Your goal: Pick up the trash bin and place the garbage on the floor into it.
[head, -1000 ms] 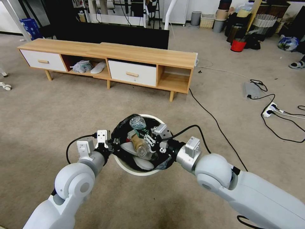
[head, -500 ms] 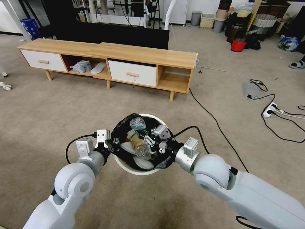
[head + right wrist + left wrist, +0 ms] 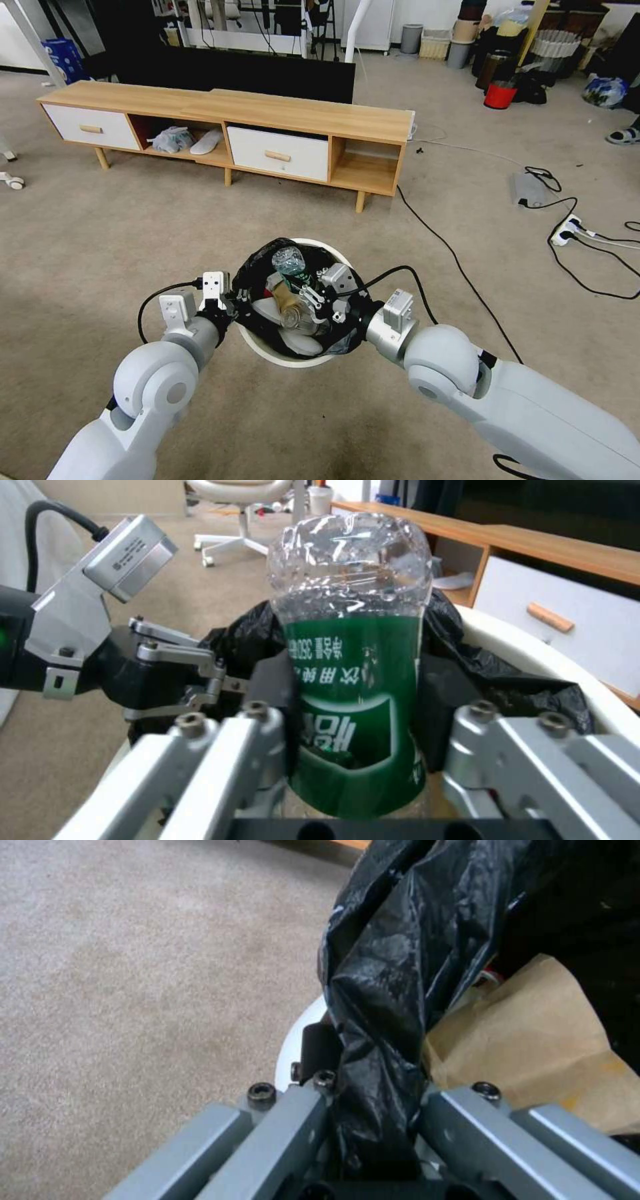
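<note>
The white trash bin (image 3: 287, 357), lined with a black bag (image 3: 387, 965), is right in front of me above the carpet floor (image 3: 133, 233). My left gripper (image 3: 235, 308) is shut on the bin's bag-covered rim (image 3: 373, 1120). My right gripper (image 3: 308, 300) reaches over the bin's mouth, opening around a green-labelled clear bottle (image 3: 350, 680) whose clear end (image 3: 290, 259) points away from me. Inside the bin lie a tan box (image 3: 533, 1050) and white tissue (image 3: 300, 343). The right wrist view also shows the left gripper (image 3: 200, 680) at the rim.
A long wooden TV cabinet (image 3: 267, 113) with white drawers stands ahead. A black cable (image 3: 453, 260) runs across the carpet on the right toward a power strip (image 3: 567, 230) and a grey box (image 3: 527, 189). A red bucket (image 3: 500, 95) sits far back right.
My right arm has barely moved, and its gripper has opened a little around the bottle. The left gripper and bin have stayed in place.
</note>
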You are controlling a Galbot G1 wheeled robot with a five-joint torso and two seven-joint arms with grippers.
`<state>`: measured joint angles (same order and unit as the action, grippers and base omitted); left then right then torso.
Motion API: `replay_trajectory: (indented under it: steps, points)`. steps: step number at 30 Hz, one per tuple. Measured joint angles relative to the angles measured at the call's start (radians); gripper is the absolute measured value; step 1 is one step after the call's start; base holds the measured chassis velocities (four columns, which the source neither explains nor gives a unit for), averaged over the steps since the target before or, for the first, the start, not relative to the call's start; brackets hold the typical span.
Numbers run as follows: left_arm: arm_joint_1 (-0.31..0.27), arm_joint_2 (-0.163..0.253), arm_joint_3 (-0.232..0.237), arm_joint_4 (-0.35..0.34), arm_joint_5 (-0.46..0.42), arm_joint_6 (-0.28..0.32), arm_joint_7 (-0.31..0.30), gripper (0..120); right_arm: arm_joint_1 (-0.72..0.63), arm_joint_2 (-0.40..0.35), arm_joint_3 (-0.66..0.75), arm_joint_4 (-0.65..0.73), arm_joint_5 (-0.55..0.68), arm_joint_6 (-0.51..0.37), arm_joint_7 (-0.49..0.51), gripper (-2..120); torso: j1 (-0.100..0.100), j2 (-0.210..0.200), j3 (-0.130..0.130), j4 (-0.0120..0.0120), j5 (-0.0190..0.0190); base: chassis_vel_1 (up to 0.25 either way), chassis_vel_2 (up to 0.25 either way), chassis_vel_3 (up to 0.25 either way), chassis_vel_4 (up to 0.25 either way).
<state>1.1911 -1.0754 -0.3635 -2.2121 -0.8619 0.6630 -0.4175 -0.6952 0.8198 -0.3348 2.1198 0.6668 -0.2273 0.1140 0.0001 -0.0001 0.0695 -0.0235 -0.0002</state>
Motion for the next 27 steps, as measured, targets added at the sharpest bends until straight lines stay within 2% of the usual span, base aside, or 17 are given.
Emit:
replay_trajectory:
  steps: [2,3,5,6,8,27]
  points:
    - [0.001,0.0,0.0,0.0,0.0,0.0,0.0,0,0.0,0.001,0.001,-0.002,0.0,0.001,-0.001,48,0.0,0.0,0.0,0.0,0.0,0.0,0.0,0.0,0.0]
    - [0.001,0.0,0.0,0.0,0.0,0.0,0.0,0,0.0,0.001,0.001,-0.002,0.0,0.001,-0.001,48,0.0,0.0,0.0,0.0,0.0,0.0,0.0,0.0,0.0]
    - [0.003,0.001,0.0,0.0,0.0,0.0,0.0,0,0.0,0.002,0.002,-0.003,-0.001,0.002,-0.001,59,0.0,0.0,0.0,0.0,0.0,0.0,0.0,0.0,0.0]
    - [0.003,0.001,0.0,0.0,0.0,0.0,0.0,0,0.0,0.002,0.002,-0.003,-0.001,0.002,-0.001,59,0.0,0.0,0.0,0.0,0.0,0.0,0.0,0.0,0.0]
    - [0.004,0.001,0.0,0.0,0.0,0.0,0.0,0,0.0,0.003,0.002,-0.004,-0.002,0.003,-0.002,67,0.0,0.0,0.0,0.0,0.0,0.0,0.0,0.0,0.0]
    - [0.007,0.0,-0.002,0.008,0.002,0.0,-0.006,0,-0.002,0.002,0.002,0.001,-0.004,0.006,-0.005,73,0.0,0.0,0.0,0.0001,0.0002,0.0,0.0,0.0,0.0]
